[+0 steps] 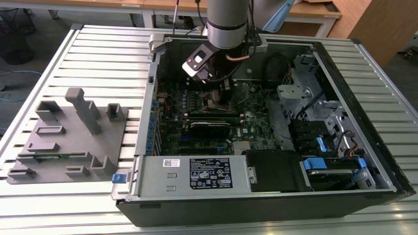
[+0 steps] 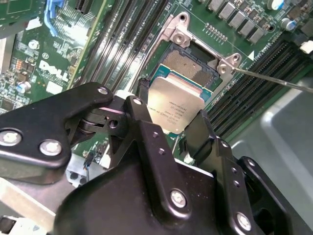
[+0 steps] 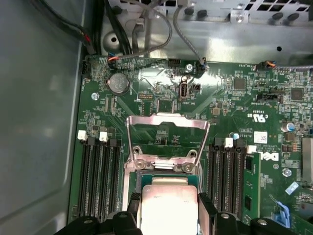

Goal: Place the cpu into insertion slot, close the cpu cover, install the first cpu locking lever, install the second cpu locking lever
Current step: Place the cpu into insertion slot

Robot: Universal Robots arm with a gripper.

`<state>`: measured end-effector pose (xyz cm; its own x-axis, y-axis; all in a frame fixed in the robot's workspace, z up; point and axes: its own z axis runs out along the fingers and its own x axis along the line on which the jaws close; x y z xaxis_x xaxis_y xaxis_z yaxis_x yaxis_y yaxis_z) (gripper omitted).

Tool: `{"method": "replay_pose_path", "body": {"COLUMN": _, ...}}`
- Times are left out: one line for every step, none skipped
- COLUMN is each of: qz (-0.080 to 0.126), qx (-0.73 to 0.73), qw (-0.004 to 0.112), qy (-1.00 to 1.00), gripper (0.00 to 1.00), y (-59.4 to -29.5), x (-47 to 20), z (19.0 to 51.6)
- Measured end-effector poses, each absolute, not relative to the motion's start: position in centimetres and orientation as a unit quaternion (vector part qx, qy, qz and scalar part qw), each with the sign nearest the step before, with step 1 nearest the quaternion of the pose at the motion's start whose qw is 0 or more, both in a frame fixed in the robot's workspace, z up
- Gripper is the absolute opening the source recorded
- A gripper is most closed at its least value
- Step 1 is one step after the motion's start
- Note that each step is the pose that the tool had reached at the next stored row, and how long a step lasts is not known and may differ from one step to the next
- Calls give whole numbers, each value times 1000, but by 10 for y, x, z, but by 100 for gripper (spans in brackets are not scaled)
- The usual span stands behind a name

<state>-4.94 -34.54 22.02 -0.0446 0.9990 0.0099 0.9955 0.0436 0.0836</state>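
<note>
Second wrist view: the hand (image 2: 172, 110) is down inside the open computer case and closed on the chip (image 2: 180, 100), with a black finger (image 2: 142, 117) against each of two opposite edges.
Chip: silvery top up, held over the socket (image 2: 190, 64). By my read it's not yet flat in it, since part of the socket's pin field shows bare beyond the chip's far edge.
Cover: the first wrist view has the cover frame (image 3: 166, 120) swung up and open just behind the socket, apart from the chip.
Lever: a thin metal locking lever (image 2: 274, 81) sticks out past the socket's corner and looks unlatched.
Neighbours: long black memory slots (image 3: 98, 178) flank the socket on both sides, near the fingers.
Risk one: the chip looks offset. Lowered like this, an edge could land on the rim or on the pins and bend them.
Risk two: any tilt in the grip and one corner goes in first and jams.
Risk three: fingers spreading wide could knock the memory slots' clips or nudge the raised frame down onto the chip.
Setting: the exterior view shows the case (image 1: 274, 198) lying on its side on the slatted desk (image 1: 98, 54).
</note>
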Motion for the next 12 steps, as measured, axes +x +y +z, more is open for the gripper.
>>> {"method": "replay_pose_path", "body": {"qz": 34, "qx": 691, "qw": 25, "qy": 722, "gripper": 54, "y": -345, "x": -50, "z": 218}}
{"method": "replay_pose_path", "body": {"qz": 34, "qx": 691, "qw": 25, "qy": 722, "gripper": 54, "y": -345, "x": -50, "z": 217}}
{"method": "replay_pose_path", "body": {"qz": 34, "qx": 691, "qw": 25, "qy": 722, "gripper": 54, "y": -345, "x": -50, "z": 215}}
{"method": "replay_pose_path", "body": {"qz": 34, "qx": 691, "qw": 25, "qy": 722, "gripper": 54, "y": -345, "x": -50, "z": 214}}
{"method": "replay_pose_path", "body": {"qz": 34, "qx": 691, "qw": 25, "qy": 722, "gripper": 54, "y": -345, "x": -50, "z": 213}}
{"method": "replay_pose_path", "body": {"qz": 34, "qx": 691, "qw": 25, "qy": 722, "gripper": 54, "y": -345, "x": -50, "z": 212}}
{"method": "replay_pose_path", "body": {"qz": 34, "qx": 691, "qw": 25, "qy": 722, "gripper": 54, "y": -345, "x": -50, "z": 212}}
{"method": "replay_pose_path", "body": {"qz": 34, "qx": 691, "qw": 25, "qy": 722, "gripper": 54, "y": -344, "x": -51, "z": 211}}
{"method": "replay_pose_path", "body": {"qz": 34, "qx": 691, "qw": 25, "qy": 722, "gripper": 54, "y": -344, "x": -51, "z": 211}}
{"method": "replay_pose_path", "body": {"qz": 34, "qx": 691, "qw": 25, "qy": 722, "gripper": 54, "y": -343, "x": -51, "z": 211}}
{"method": "replay_pose_path", "body": {"qz": 34, "qx": 691, "qw": 25, "qy": 722, "gripper": 54, "y": -343, "x": -51, "z": 210}}
{"method": "replay_pose_path", "body": {"qz": 34, "qx": 691, "qw": 25, "qy": 722, "gripper": 54, "y": -342, "x": -52, "z": 210}}
